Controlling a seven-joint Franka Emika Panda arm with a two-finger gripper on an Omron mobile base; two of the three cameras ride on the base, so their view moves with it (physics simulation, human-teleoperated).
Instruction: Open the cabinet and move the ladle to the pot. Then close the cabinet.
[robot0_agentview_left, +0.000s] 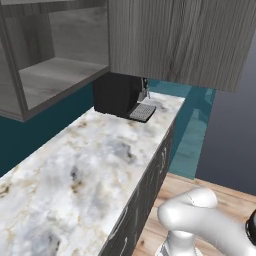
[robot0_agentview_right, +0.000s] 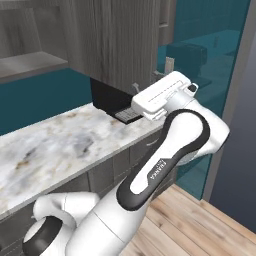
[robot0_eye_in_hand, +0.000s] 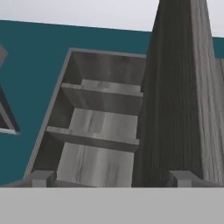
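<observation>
Two woodgrain shelves (robot0_eye_in_hand: 98, 116), cabinet (robot0_eye_in_hand: 175, 109) open.

Kitchen — marble counter (robot0_agentview_left: 90, 165), wall cabinet (robot0_agentview_left: 175, 40), coffee machine (robot0_agentview_left: 120, 95).

the white arm (robot0_agentview_right: 165, 150) rises from the base, elbow bent, its wrist raised high. the gripper (robot0_eye_in_hand: 111, 178) points upward, its two dark fingertips (robot0_eye_in_hand: 40, 178) set wide apart, holding nothing.

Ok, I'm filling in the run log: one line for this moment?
cabinet: open | gripper: open, empty, facing its shelves | coffee machine: on counter
</observation>
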